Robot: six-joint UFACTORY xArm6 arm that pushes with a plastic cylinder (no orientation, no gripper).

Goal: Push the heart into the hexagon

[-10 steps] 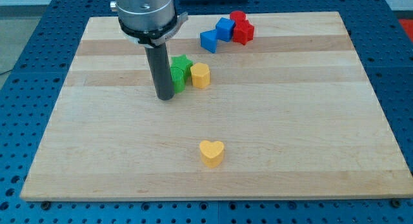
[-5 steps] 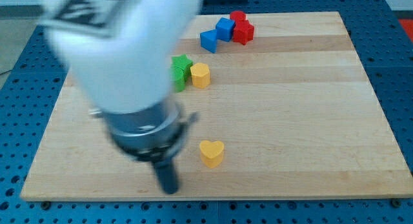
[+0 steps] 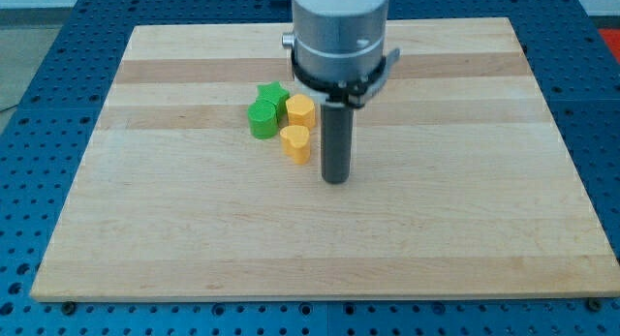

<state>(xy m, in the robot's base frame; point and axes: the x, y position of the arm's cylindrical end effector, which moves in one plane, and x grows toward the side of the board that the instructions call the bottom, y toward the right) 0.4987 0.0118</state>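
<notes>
Yellow heart (image 3: 295,141) sits right up against the yellow hexagon (image 3: 301,110), just below it a bit above the middle of the wooden board (image 3: 465,220), with a green star (image 3: 274,94) and another green block (image 3: 262,119) bunched on their left. My tip (image 3: 334,179) is down on the wood just right of the heart and slightly lower, not touching it. No claw here, just a plain rod.
</notes>
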